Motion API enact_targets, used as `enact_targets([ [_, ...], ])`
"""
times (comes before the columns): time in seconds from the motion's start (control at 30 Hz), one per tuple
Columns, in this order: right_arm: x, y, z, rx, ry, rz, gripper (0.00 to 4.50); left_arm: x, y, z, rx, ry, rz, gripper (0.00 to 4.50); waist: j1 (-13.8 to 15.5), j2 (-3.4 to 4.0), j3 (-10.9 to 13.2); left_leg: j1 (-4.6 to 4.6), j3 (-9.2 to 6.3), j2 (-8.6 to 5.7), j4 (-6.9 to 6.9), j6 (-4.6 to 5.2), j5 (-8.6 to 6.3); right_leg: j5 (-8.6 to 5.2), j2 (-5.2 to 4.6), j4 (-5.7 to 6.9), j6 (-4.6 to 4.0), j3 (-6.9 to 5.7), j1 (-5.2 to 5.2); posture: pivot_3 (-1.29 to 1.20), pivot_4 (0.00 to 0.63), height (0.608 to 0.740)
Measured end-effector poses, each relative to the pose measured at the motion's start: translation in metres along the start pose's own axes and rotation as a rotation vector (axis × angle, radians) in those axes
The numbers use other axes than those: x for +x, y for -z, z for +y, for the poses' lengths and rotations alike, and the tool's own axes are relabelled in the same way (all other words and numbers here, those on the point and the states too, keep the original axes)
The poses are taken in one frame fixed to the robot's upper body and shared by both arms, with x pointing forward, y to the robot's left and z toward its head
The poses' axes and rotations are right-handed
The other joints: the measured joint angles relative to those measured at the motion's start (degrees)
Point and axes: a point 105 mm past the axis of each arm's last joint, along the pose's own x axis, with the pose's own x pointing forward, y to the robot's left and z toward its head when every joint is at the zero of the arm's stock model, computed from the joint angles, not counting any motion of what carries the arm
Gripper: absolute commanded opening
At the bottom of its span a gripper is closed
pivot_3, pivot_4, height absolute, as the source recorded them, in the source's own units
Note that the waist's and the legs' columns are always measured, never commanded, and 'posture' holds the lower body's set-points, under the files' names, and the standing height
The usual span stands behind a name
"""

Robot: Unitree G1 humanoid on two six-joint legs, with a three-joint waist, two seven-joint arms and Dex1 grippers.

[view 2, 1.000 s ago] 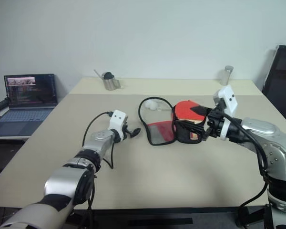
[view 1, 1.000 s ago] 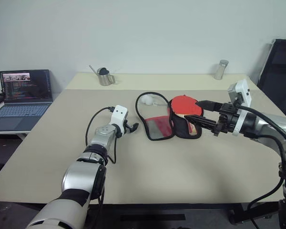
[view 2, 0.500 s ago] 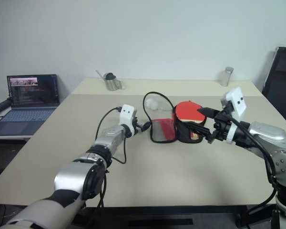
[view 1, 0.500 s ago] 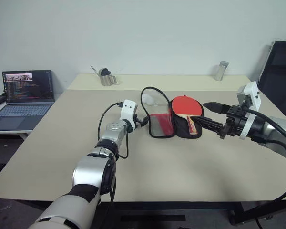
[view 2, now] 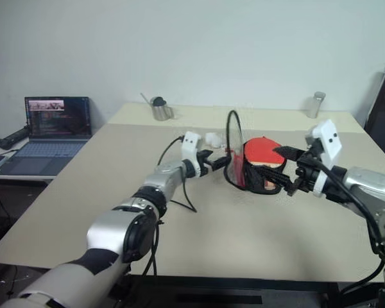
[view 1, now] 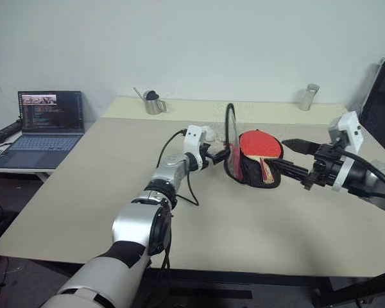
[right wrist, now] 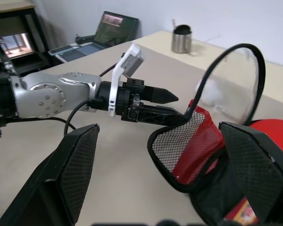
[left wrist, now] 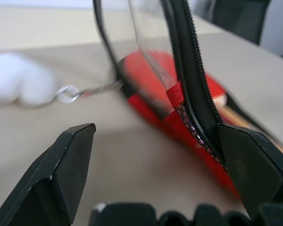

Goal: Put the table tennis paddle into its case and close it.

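While the case (view 1: 247, 165) lies mid-table with the table tennis paddle (view 1: 261, 146) resting in its right half, the lid flap stands upright, so closing should go best if the flap is tipped rightward over the red face before any zipping. The left gripper (view 1: 219, 154) has its jaws spread wide, one finger against the flap's zip edge, gripping nothing. The right gripper (view 1: 294, 156), also spread and empty, hovers just right of the case.
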Motion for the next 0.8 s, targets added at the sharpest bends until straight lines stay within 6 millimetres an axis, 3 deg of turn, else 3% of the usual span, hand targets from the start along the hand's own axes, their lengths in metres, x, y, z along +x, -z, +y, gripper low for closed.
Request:
enact_targets([
  [0.23,-0.006,0.0,0.003,0.004,0.031,0.0,4.47,0.032,-0.002,-0.057,0.025,0.102,0.008,4.5,0.0,-0.02,0.0,0.0,0.01,0.01,0.0,0.0,0.0,0.0,0.01,0.01,0.0,0.01,0.0,0.0,0.15,0.74],
  [0.47,-0.009,0.002,0.001,0.005,0.066,0.013,4.47,0.039,-0.009,-0.069,0.032,0.103,-0.004,4.5,-1.0,-0.02,0.0,0.09,0.05,0.09,-0.05,0.0,0.01,0.0,0.1,0.07,0.0,0.04,0.0,0.0,0.15,0.74],
  [0.57,-0.01,0.004,-0.005,-0.003,0.102,0.027,4.47,0.035,-0.017,-0.064,-0.014,0.118,-0.041,4.5,-1.0,-0.02,0.0,0.1,0.11,0.08,-0.05,0.0,0.01,0.0,0.09,0.07,0.0,0.05,0.0,0.0,0.15,0.74],
  [0.8,0.002,0.03,-0.042,0.087,0.237,0.094,4.47,-0.003,-0.044,-0.019,-0.024,0.21,-0.12,4.5,-1.3,-0.01,0.0,0.18,0.19,0.1,-0.05,0.0,0.02,0.0,0.12,0.11,0.0,0.04,0.0,0.0,0.15,0.74],
])
